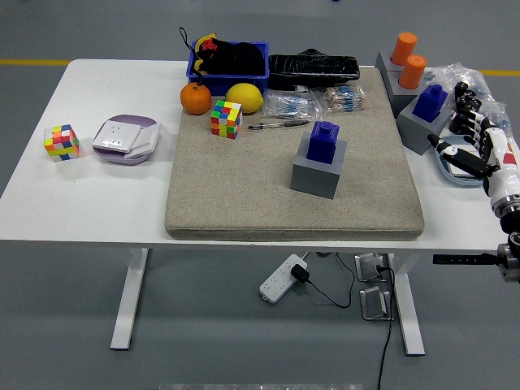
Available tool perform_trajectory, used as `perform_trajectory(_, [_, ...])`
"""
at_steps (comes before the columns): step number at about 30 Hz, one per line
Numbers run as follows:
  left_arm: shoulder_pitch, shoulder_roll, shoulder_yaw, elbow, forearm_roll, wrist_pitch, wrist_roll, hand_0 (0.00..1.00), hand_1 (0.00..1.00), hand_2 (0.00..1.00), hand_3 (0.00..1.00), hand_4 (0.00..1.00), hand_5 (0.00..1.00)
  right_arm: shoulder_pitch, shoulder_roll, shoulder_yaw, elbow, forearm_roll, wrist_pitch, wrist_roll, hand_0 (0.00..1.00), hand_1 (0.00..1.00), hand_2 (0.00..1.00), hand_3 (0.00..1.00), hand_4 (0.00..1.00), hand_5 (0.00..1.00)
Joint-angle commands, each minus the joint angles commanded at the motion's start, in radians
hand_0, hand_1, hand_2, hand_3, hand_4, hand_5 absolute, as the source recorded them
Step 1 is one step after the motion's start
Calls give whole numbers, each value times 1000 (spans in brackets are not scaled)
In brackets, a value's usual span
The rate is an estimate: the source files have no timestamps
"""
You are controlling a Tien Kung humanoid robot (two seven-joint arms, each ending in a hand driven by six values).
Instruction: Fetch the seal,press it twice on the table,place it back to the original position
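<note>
while the seal [325,141] stands upright in its grey base [318,170] on the mat [244,187] at mid-bench, the right hand [474,138] hangs over the bench's [97,195] right edge, fingers loosely spread and grasping nothing. a second blue seal [430,101] sits in a grey holder just beside that hand, and two orange ones [409,60] stand at the far right corner.

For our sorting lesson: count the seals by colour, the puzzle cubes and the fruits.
Blue seals: 2
Orange seals: 2
Puzzle cubes: 2
Fruits: 2, an orange and a lemon
Total: 8
</note>
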Motion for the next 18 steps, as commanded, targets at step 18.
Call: perform_trajectory(18, [0,5,6,-1,1,0,-1,828,794,759,814,738,340,0,-3,-6,0,0,-1,-3,913,870,860,852,910,267])
